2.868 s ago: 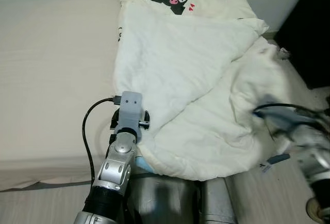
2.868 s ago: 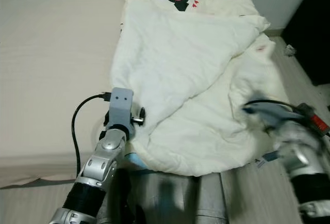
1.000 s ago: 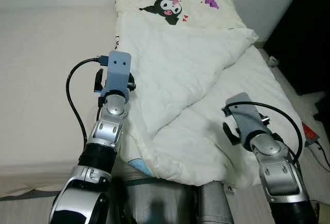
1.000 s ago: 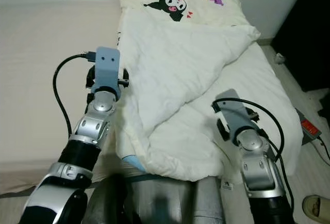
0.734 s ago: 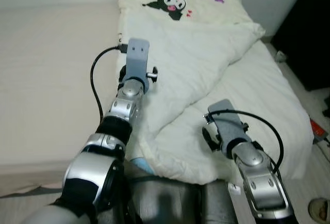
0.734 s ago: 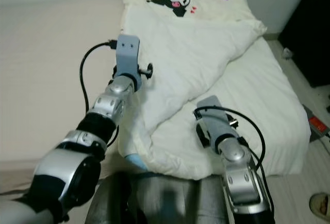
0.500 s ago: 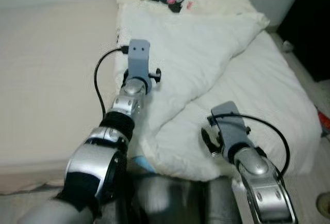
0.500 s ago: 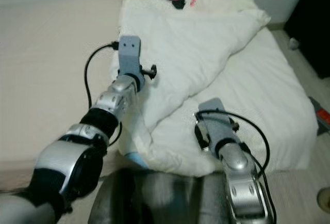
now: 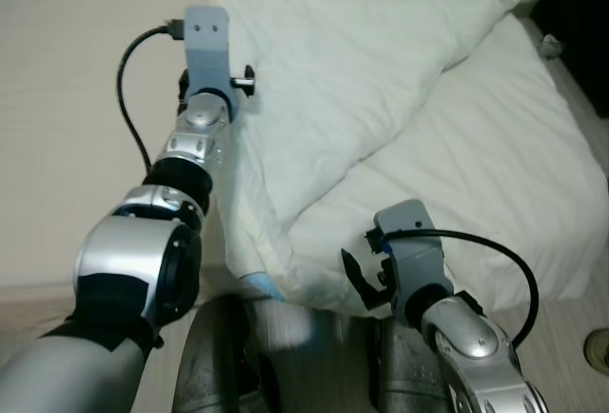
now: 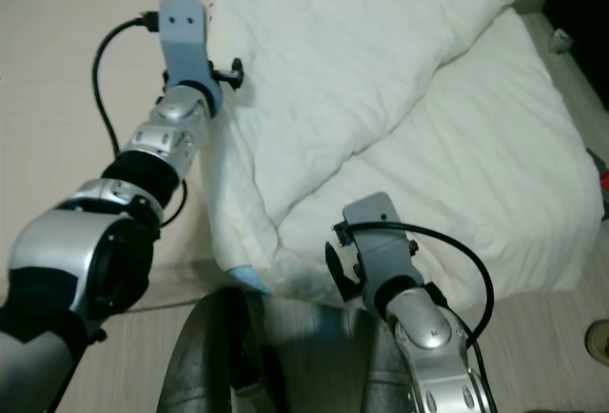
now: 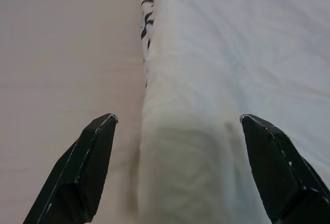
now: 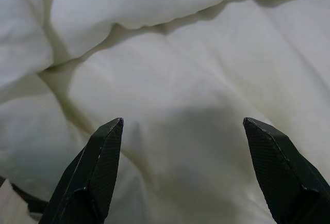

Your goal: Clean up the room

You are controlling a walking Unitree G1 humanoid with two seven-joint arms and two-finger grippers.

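over the last second our left hand (image 11: 175,170) advanced along the left edge of the white duvet (image 9: 381,80) on the bed (image 9: 57,99), fingers wide, holding nothing. our right hand (image 12: 180,172) moved across to the duvet's near fold, also wide and empty, so we judged a two-handed grasp for straightening came next.

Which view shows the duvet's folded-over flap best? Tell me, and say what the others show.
The left eye view: the duvet lies partly in view, its flap's diagonal edge crossing the lower layer. The right eye view matches it. The left wrist view has just the duvet's side edge between open fingers; the right wrist view, close-up creases.
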